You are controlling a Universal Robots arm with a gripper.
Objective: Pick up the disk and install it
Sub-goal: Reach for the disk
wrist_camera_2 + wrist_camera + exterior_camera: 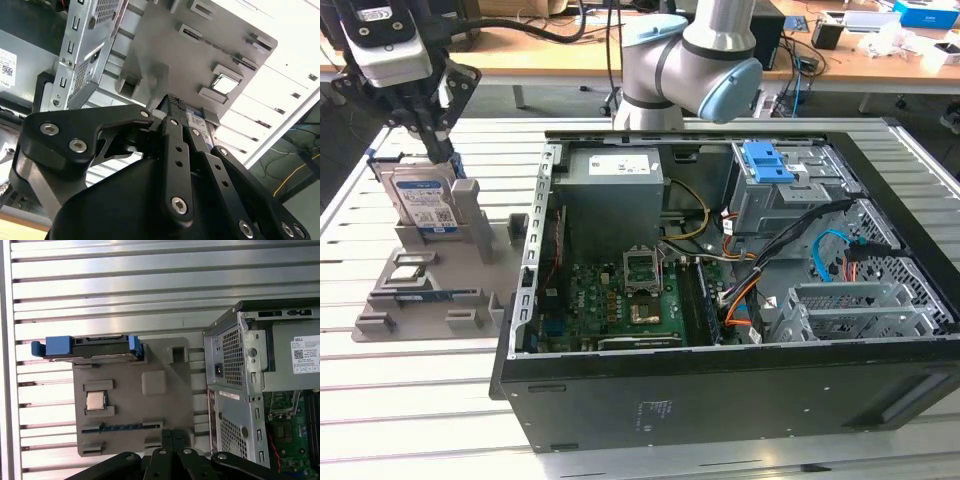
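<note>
slatted metal table (420,420), disk (425,200) upright in grey holder (485,262)

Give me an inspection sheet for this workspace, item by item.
Surface: ribbed metal table carrying a grey tray and an open computer case.
Job's things: disk stands upright in the tray, not yet in the case.
Clutter: a chip and a memory stick lie in the tray.
Grippers: tool sits at the disk's top edge; contact cannot be told.
Cables: orange, blue and black cables run inside the case.
Surroundings: bench behind, with boxes and wires on it.
</note>
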